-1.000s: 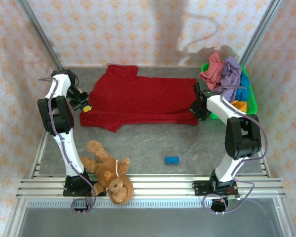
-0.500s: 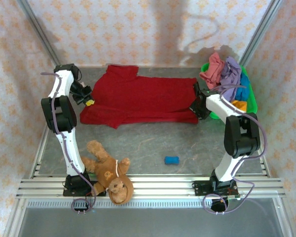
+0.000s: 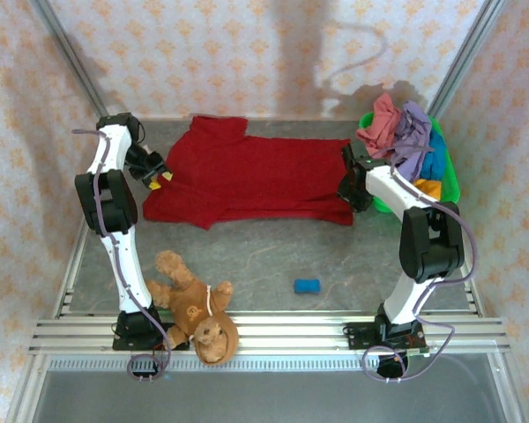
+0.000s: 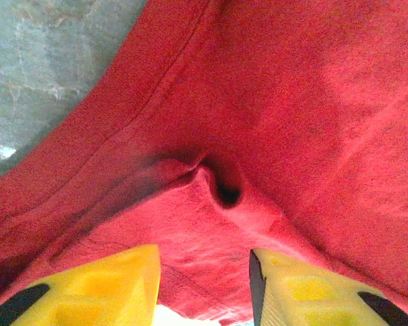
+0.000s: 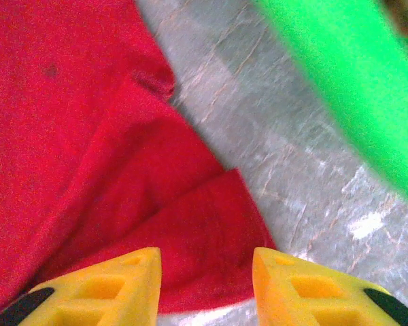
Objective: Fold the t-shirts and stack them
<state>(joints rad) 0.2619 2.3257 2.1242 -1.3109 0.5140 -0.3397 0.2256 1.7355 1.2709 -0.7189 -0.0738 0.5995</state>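
The dark red t-shirt [image 3: 247,176] lies spread across the back of the table, its near edge doubled over. My left gripper [image 3: 159,174] sits at the shirt's left edge. In the left wrist view the left gripper [image 4: 204,275] stands open, its yellow fingers [image 4: 109,285] apart over rumpled red cloth [image 4: 272,102]. My right gripper [image 3: 349,187] is at the shirt's right edge. In the right wrist view the right gripper [image 5: 206,275] is open too, with a folded red corner [image 5: 204,224] lying loose between the tips. Salmon pink [image 3: 381,123], lavender [image 3: 412,132], teal blue [image 3: 435,157] and orange-yellow [image 3: 428,188] t-shirts are heaped in the basket.
The bright green basket [image 3: 453,181] stands at the back right, close beside the right arm; its wall [image 5: 340,81] shows in the right wrist view. A brown teddy bear [image 3: 194,308] lies front left by the rail. A small blue object [image 3: 307,285] rests on the grey table [image 3: 264,256].
Both grippers were shut on the red shirt's edges and now stand open, the cloth let go. The left gripper has shifted toward the back, and the shirt's near left edge went with it.
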